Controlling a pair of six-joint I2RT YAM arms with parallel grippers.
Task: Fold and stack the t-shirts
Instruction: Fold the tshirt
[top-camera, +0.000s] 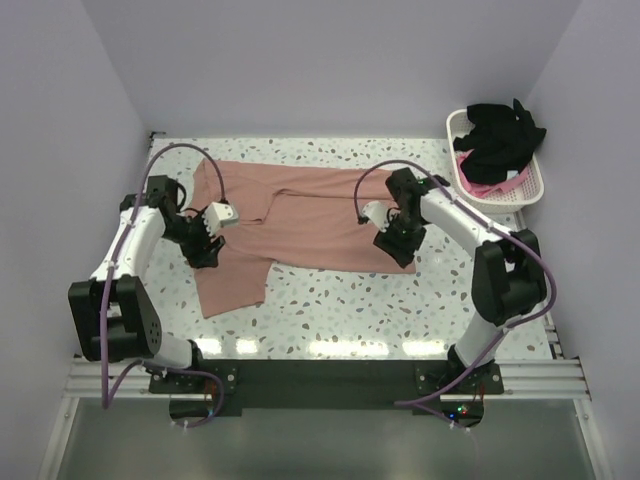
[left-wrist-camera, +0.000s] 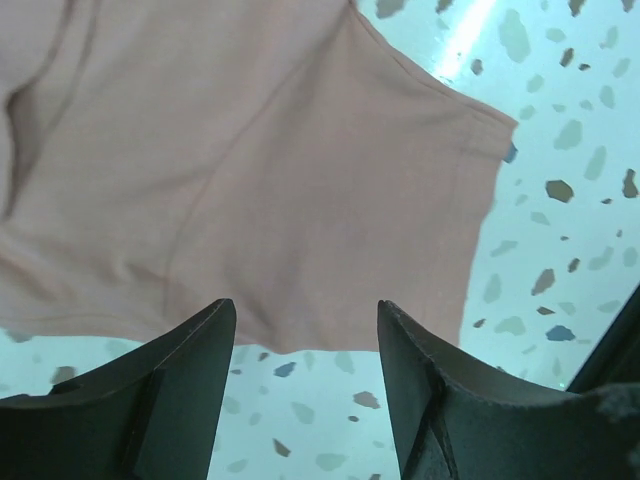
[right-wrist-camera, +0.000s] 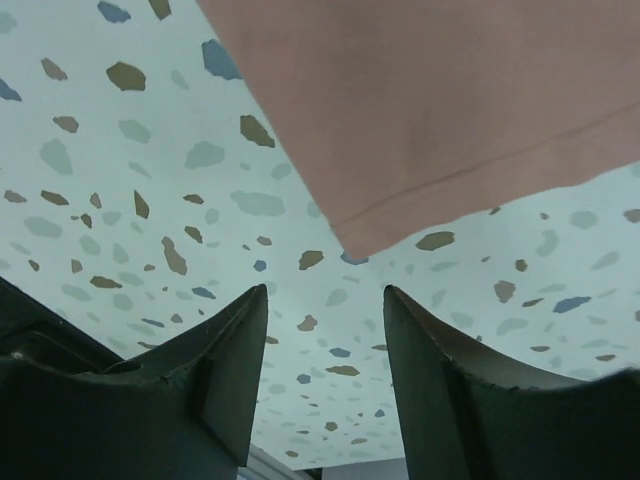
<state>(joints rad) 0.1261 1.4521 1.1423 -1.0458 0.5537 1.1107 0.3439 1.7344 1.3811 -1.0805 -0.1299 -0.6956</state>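
Observation:
The dusty salmon-pink t-shirt (top-camera: 300, 225) lies spread flat across the middle of the table, with one part reaching toward the front left. My left gripper (top-camera: 208, 252) is open and empty over its left part; in the left wrist view the shirt (left-wrist-camera: 250, 170) has a sleeve edge just ahead of the open gripper (left-wrist-camera: 305, 320). My right gripper (top-camera: 398, 247) is open and empty at the shirt's right front corner. In the right wrist view that hemmed corner (right-wrist-camera: 450, 100) lies just beyond the open gripper (right-wrist-camera: 325, 295). The black t-shirt (top-camera: 500, 135) and the brighter pink one (top-camera: 485, 187) sit in the basket.
The white lattice basket (top-camera: 533, 185) stands at the back right corner against the wall. White walls close in the speckled table (top-camera: 400, 310) on the left, back and right. The arm bases are at the near edge.

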